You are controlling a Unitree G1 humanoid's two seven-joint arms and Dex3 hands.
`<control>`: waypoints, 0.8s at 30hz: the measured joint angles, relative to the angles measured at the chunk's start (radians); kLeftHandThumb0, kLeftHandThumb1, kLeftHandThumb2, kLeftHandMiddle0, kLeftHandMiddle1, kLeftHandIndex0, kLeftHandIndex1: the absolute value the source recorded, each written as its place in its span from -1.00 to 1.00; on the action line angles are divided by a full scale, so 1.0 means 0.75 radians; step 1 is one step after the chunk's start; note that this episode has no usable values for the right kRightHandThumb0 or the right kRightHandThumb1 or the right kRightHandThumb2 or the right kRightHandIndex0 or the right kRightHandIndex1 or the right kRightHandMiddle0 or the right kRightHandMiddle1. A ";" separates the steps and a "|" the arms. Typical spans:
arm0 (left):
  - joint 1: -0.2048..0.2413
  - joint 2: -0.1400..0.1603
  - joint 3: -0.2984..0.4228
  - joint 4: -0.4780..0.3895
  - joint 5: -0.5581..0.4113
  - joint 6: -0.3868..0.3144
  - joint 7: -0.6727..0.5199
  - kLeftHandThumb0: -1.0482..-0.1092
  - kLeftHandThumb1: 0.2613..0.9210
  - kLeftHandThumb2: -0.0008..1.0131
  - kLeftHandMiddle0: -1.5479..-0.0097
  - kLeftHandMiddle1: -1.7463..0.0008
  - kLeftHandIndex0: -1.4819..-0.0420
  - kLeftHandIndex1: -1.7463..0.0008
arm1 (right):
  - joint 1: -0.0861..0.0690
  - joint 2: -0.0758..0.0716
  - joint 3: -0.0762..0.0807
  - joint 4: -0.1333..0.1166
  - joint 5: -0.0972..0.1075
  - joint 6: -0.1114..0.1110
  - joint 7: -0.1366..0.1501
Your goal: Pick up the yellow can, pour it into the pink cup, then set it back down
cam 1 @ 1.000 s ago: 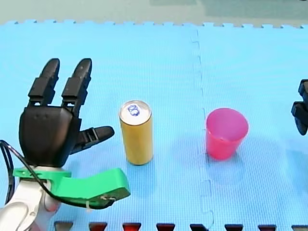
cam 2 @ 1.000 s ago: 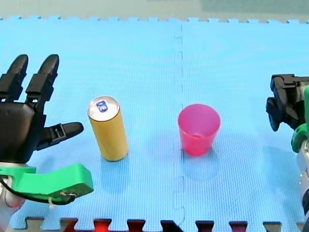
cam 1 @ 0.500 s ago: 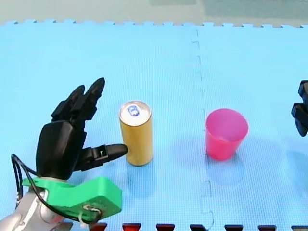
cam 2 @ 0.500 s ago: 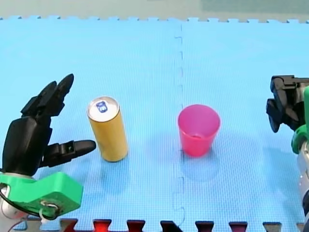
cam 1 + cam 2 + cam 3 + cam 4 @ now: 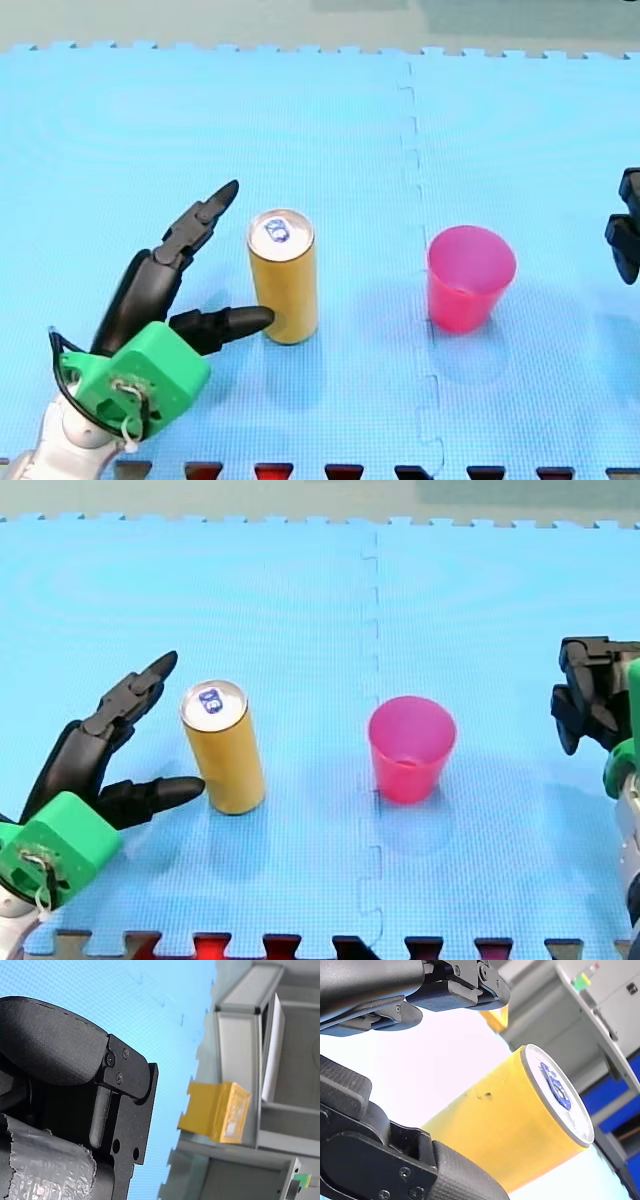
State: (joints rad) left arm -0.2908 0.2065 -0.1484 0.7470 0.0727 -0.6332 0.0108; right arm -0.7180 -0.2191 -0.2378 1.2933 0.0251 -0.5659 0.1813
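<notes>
Rolling onto its edge since a second ago, the left hand (image 5: 150, 287) now is just left of the yellow can (image 5: 284, 276), wide open, thumb just beside its base, gripping nothing yet. Can's upright, left of the pink cup (image 5: 470, 277); right hand (image 5: 590, 692) sits far right. Doesn't look ready yet to close.
</notes>
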 measured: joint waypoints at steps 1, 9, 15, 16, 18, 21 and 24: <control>-0.007 -0.004 0.015 0.009 -0.016 0.000 -0.030 -1.00 0.62 -0.98 0.63 0.99 0.66 0.99 | 0.000 -0.002 0.000 0.000 0.000 0.000 -0.001; -0.048 -0.052 0.100 0.105 -0.113 0.001 -0.235 -1.00 0.77 -0.95 0.54 0.97 0.66 1.00 | 0.000 -0.005 -0.001 0.001 0.001 -0.001 0.000; -0.075 -0.104 0.170 0.164 -0.210 0.031 -0.379 -1.00 0.77 -0.97 0.53 0.97 0.64 0.99 | -0.001 -0.005 -0.005 0.001 0.009 -0.001 0.014; -0.078 -0.112 0.181 0.171 -0.217 0.039 -0.391 -1.00 0.76 -0.97 0.52 0.97 0.63 0.99 | 0.000 -0.005 -0.006 0.001 0.010 -0.001 0.014; -0.082 -0.126 0.199 0.176 -0.231 0.054 -0.407 -1.00 0.74 -0.98 0.50 0.96 0.61 0.98 | 0.000 -0.005 -0.008 0.001 0.011 -0.001 0.016; -0.084 -0.145 0.219 0.176 -0.242 0.080 -0.423 -0.99 0.66 -1.00 0.49 0.96 0.60 0.98 | 0.000 -0.005 -0.010 0.001 0.011 -0.003 0.016; -0.086 -0.161 0.233 0.174 -0.250 0.104 -0.428 -0.97 0.62 -1.00 0.47 0.97 0.58 0.98 | 0.000 -0.005 -0.012 0.001 0.011 -0.004 0.019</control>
State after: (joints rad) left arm -0.3555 0.0858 0.0267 0.8777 -0.1152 -0.5551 -0.3098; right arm -0.7182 -0.2230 -0.2465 1.2938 0.0337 -0.5691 0.1952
